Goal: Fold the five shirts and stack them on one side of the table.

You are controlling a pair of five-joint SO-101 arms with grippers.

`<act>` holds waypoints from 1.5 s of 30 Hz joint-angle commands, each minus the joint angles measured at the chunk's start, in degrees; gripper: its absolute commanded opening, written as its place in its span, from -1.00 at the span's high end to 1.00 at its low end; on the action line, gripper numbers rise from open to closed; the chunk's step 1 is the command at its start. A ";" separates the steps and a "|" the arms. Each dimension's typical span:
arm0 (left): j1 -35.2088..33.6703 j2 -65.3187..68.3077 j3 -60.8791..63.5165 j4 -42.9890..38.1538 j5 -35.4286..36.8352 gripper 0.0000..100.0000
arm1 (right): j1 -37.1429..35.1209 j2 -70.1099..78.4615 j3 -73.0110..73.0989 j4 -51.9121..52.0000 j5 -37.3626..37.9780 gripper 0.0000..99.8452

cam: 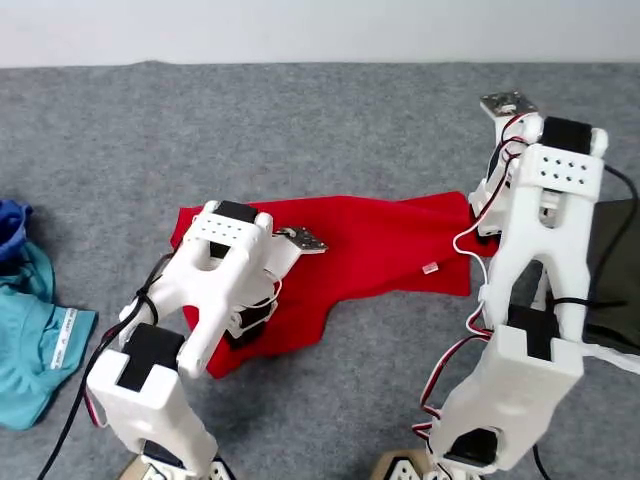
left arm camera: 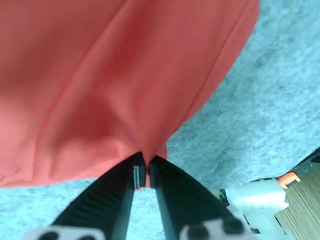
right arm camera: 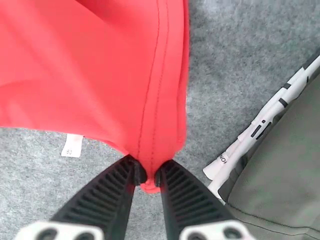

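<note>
The left hand (left arm camera: 143, 169) is pinched almost closed on an edge of the red shirt (cam: 380, 245), with a small fold of cloth caught between its black fingers. The right hand (right arm camera: 147, 175) is clamped just as narrowly on a stitched hem corner of the same shirt. The shirt lies spread and somewhat rumpled across the middle of the grey tabletop (cam: 330, 110). From above, the white arms cover the spots where the cloth is gripped. The right wrist view shows a small white tag (right arm camera: 73, 145) just beside the shirt. It also shows a dark olive garment (right arm camera: 280, 190) near it, with what may be a white printed strip (right arm camera: 260, 127) along its edge. In the high view a teal shirt (cam: 35, 335) and a blue cloth (cam: 10, 225) lie at the left edge, cut off.
</note>
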 commanded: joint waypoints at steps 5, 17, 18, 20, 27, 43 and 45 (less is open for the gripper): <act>0.00 -7.91 -6.46 2.73 0.53 0.99 | -0.31 -1.27 -1.32 2.42 0.53 0.98; -5.63 -27.87 -20.00 6.42 7.03 0.99 | -1.45 -12.09 -1.32 2.51 4.75 0.98; -6.51 -28.13 -20.09 6.42 7.12 0.99 | -1.45 -12.79 -1.32 2.51 5.10 0.98; -8.44 -28.48 -21.05 6.33 7.30 0.99 | -1.36 -14.02 -1.67 2.51 5.54 0.98; -15.12 -30.59 -39.78 6.33 12.40 0.99 | -1.54 -22.02 -10.64 2.07 6.77 0.98; -15.38 -30.86 -86.20 -3.08 -1.67 0.99 | -0.92 -27.82 -41.23 1.98 7.12 0.98; -15.47 -30.86 -89.89 -2.46 -5.71 0.99 | 0.75 -28.53 -43.08 1.98 7.12 0.98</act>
